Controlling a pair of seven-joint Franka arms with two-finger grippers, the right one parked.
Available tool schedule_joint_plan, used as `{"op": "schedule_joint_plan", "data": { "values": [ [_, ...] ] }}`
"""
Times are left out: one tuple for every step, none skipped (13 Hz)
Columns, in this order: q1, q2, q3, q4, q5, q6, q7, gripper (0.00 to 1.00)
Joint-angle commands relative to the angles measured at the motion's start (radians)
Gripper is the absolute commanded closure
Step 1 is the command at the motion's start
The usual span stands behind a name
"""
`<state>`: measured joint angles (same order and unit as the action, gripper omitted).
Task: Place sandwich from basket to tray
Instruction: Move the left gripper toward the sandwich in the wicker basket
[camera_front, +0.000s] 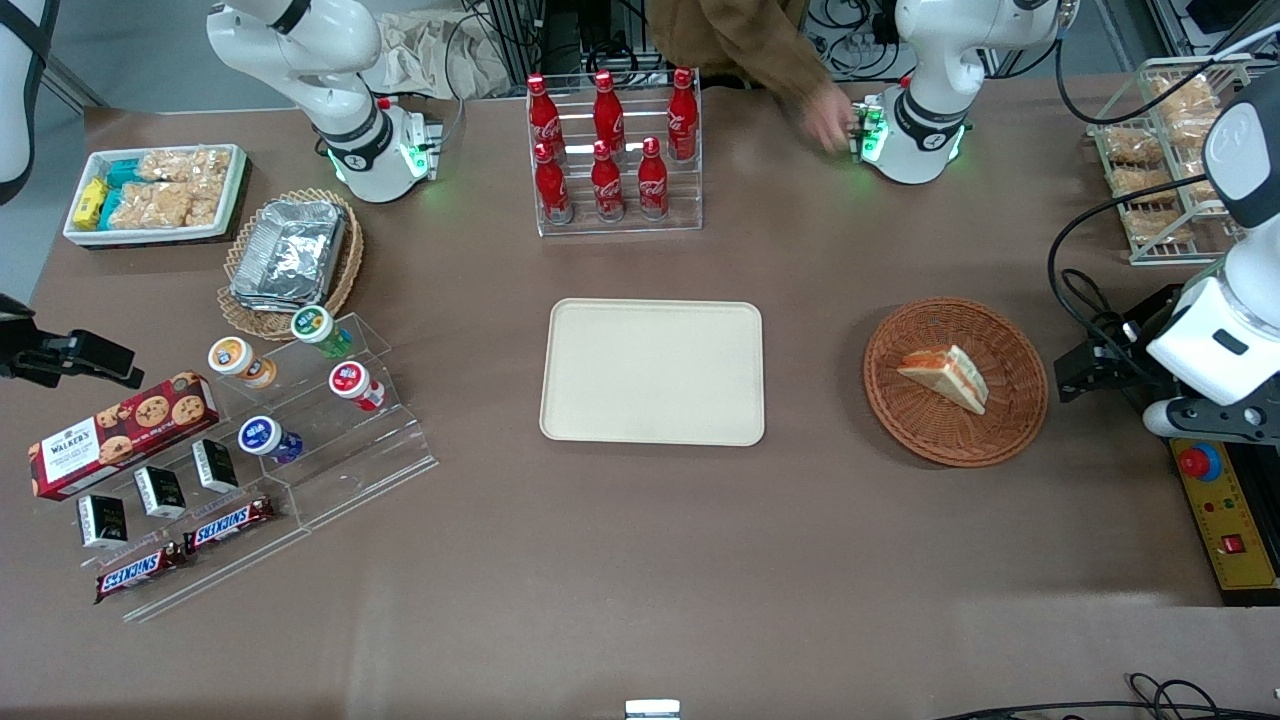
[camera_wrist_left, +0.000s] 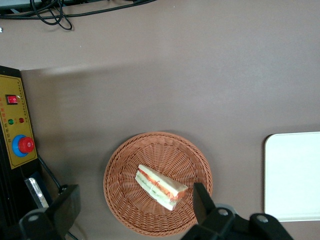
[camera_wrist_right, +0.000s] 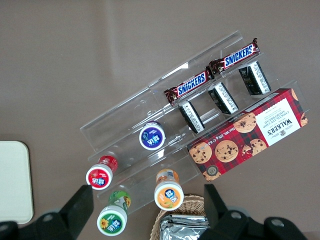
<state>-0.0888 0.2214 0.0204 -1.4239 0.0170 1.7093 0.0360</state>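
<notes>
I hold the tool (camera_wrist_left: 132, 212) spread above the basket (camera_wrist_left: 120, 170), ready to straddle the sandwich (camera_wrist_left: 161, 186) bound for the tray (camera_wrist_left: 292, 175).

Left arm raised at working arm's end of table, near its edge; gripper (camera_wrist_left: 132, 210) faces down, fingers (camera_wrist_left: 202, 202) spread wide, holding nothing.

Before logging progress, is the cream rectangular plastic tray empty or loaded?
Empty: cream tray is bare; triangular sandwich lies in reddish-brown wicker basket; open gripper above it.
</notes>
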Motion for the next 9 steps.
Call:
{"op": "schedule_joint_plan", "data": {
  "values": [
    [-0.008,-0.005,0.006,0.019,0.020,-0.026,-0.016,0.00],
    [-0.006,-0.005,0.006,0.025,0.009,-0.042,-0.016,0.00],
    [-0.005,-0.010,0.006,0.022,0.015,-0.059,-0.019,0.00],
    [-0.006,-0.013,0.006,0.013,0.021,-0.098,-0.013,0.00],
    [-0.005,-0.028,0.006,-0.010,0.021,-0.149,-0.011,0.00],
    [-0.005,-0.071,0.007,-0.088,0.017,-0.146,-0.014,0.00],
    [-0.002,-0.139,0.009,-0.196,0.006,-0.096,-0.019,0.00],
    [-0.002,-0.228,0.013,-0.351,0.003,-0.007,-0.030,0.00],
    [-0.002,-0.303,0.026,-0.488,0.004,0.097,-0.091,0.00]
  ]
}}
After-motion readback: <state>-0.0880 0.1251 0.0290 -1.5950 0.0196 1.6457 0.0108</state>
